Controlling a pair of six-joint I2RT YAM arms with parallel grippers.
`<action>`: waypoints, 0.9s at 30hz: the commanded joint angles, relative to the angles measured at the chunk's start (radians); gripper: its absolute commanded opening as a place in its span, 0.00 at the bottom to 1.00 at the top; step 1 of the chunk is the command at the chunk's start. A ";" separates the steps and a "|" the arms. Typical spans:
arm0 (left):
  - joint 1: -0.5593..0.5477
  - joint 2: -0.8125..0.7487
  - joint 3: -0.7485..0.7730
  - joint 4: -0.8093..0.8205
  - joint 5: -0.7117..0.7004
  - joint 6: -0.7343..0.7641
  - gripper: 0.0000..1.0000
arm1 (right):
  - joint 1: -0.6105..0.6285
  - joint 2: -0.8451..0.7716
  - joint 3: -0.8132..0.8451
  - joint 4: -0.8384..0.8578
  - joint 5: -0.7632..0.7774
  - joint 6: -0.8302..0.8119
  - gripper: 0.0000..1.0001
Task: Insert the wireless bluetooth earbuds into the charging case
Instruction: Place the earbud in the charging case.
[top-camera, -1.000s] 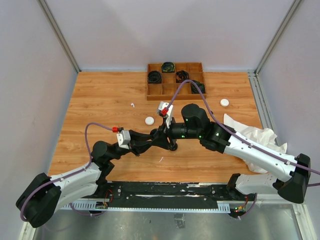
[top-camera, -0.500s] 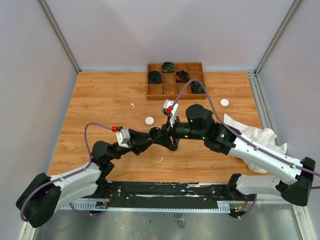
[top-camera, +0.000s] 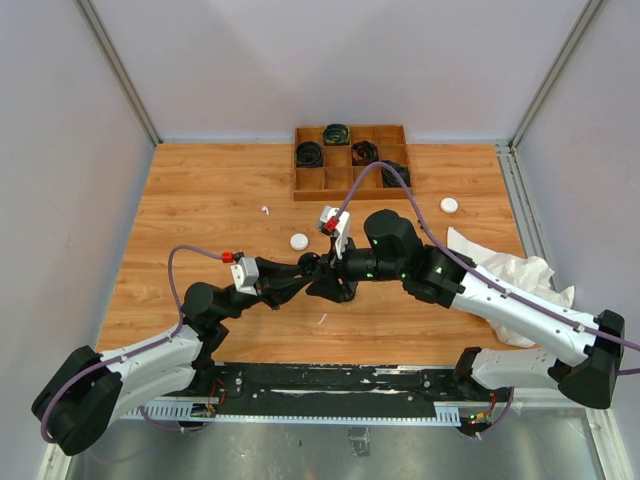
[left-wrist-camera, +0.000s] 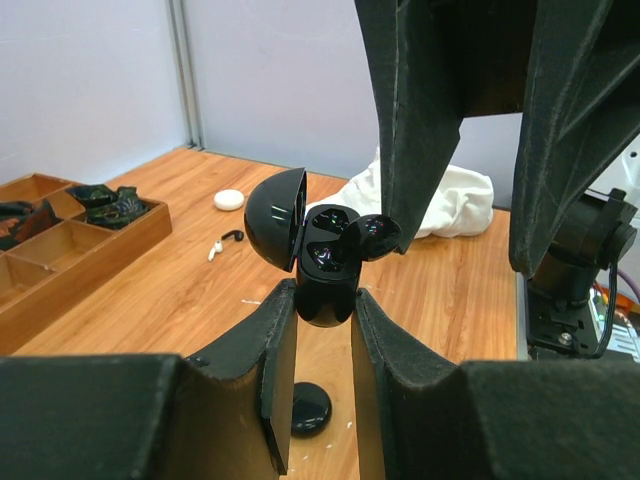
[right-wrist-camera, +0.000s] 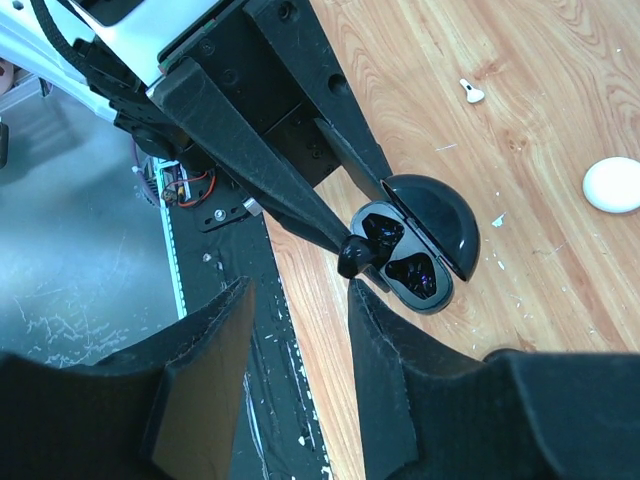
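Observation:
My left gripper (left-wrist-camera: 322, 300) is shut on the open black charging case (left-wrist-camera: 322, 280) and holds it above the table, lid (left-wrist-camera: 275, 215) swung back. A black earbud (left-wrist-camera: 370, 235) sits at the rim of the case, partly over one well. My right gripper (left-wrist-camera: 460, 255) is open, and one fingertip (left-wrist-camera: 398, 240) touches that earbud. In the right wrist view the case (right-wrist-camera: 420, 250) and the earbud (right-wrist-camera: 357, 256) lie just beyond my open right gripper (right-wrist-camera: 298, 290). From the top, both grippers meet at the case (top-camera: 312, 266).
A white earbud (top-camera: 266, 211) and a white puck case (top-camera: 299, 241) lie on the table to the far left. Another white puck (top-camera: 449, 205) and a white cloth (top-camera: 500, 270) are at the right. A wooden tray (top-camera: 350, 185) holds coiled cables. A closed black puck (left-wrist-camera: 311, 408) lies below.
My right gripper drew back a little to the right, then returned to the case. The left gripper has kept the case almost still.

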 joint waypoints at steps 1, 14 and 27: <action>0.005 0.000 0.026 0.045 -0.003 -0.008 0.00 | -0.003 0.008 0.000 0.023 0.002 0.006 0.43; 0.005 -0.002 0.035 0.017 -0.003 -0.009 0.00 | -0.004 -0.048 0.030 -0.054 0.097 -0.056 0.48; 0.005 0.007 0.050 0.001 0.032 -0.027 0.00 | -0.006 -0.010 0.044 0.007 0.048 -0.082 0.48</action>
